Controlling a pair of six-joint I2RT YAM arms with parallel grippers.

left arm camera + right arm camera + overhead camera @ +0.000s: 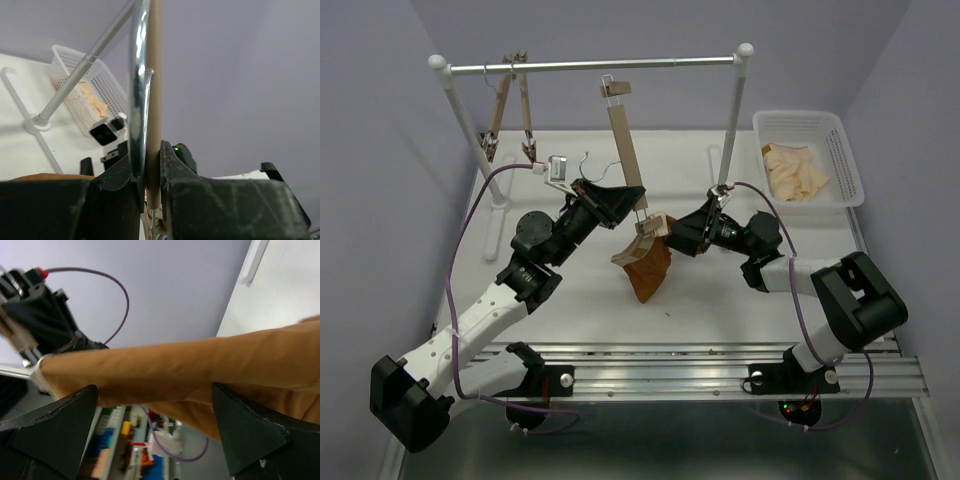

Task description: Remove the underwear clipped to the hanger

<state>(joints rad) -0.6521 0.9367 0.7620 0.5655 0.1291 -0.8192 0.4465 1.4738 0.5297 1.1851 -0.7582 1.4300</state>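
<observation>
metal rail [670,372] edges white table [720,300] (lilac walls [380,120]).

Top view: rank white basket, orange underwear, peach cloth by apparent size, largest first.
1. white basket: clearly largest.
2 and 3. orange underwear and peach cloth: these look about alike. The underwear hangs off the table, likely nearer the camera, so I am not ranking them.

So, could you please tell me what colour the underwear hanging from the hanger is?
Plain rust-orange to tan-brown; the underwear shows best in the right wrist view.
</observation>
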